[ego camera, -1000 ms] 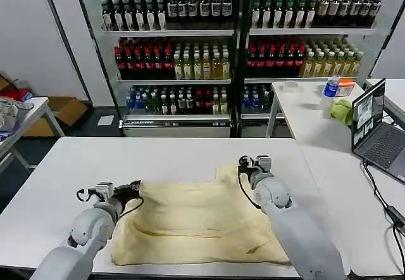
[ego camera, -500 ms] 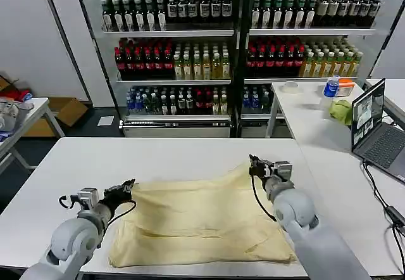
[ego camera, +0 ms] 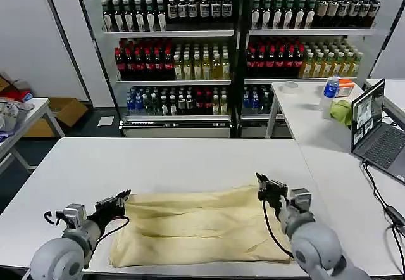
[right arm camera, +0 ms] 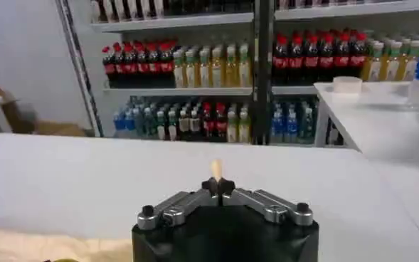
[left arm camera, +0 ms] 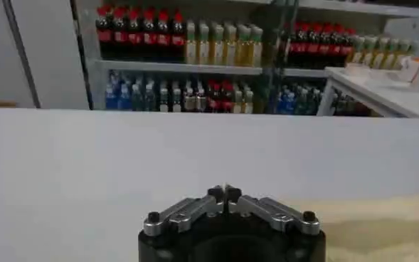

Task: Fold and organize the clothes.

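The thin, limp T-shirt (ego camera: 199,226) is pinched at its far corners by left pincer (ego camera: 120,199) and right pincer (ego camera: 264,188), both clenched on it.

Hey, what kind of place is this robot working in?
Probably a lab or test room staged like a shop: shelves of bottled drinks behind white tables, and an open laptop alongside.

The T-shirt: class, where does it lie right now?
In the head view the T-shirt lies folded on the near part of the white table, between the left pincer and the right pincer, each shut on a far corner.
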Controlling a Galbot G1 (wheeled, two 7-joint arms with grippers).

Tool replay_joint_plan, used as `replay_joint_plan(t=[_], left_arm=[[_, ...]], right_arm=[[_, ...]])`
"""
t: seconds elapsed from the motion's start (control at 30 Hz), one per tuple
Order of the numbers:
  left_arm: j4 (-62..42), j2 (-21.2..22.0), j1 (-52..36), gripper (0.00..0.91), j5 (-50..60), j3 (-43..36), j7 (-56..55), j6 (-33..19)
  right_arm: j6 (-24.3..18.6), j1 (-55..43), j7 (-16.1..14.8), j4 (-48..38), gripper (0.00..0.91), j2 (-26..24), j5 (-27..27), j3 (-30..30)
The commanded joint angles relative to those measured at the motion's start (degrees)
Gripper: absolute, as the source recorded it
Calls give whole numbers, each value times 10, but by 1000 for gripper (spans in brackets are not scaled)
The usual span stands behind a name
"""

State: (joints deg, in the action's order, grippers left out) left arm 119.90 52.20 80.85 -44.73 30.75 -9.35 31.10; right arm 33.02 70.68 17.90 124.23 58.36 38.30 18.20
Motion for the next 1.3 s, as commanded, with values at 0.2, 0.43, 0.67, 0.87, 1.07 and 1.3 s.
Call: replay_joint_plan(t=[0.2, 0.43, 0.67, 0.87, 1.07, 1.3], left_arm=[[57, 7, 106, 20, 60, 12, 18, -25], [32, 13, 105, 20, 76, 9, 20, -30], [11, 15, 94, 20, 82, 3, 24, -23], [-10, 17, 79, 20, 79, -1, 26, -6], [-24, 19, 76, 20, 78, 0, 25, -3], [-11, 39, 77, 907, 91, 0, 21, 0]], right_arm=[[1, 143, -2, 85, 0, -9, -2, 70], [1, 185, -6, 80, 0, 5, -21, 68], [1, 188, -5, 60, 0, 8, -30, 57], [1, 174, -1, 43, 0, 7, -31, 43], [2, 161, 5, 24, 161, 5, -31, 33], [1, 156, 3, 26, 907, 8, -43, 22]])
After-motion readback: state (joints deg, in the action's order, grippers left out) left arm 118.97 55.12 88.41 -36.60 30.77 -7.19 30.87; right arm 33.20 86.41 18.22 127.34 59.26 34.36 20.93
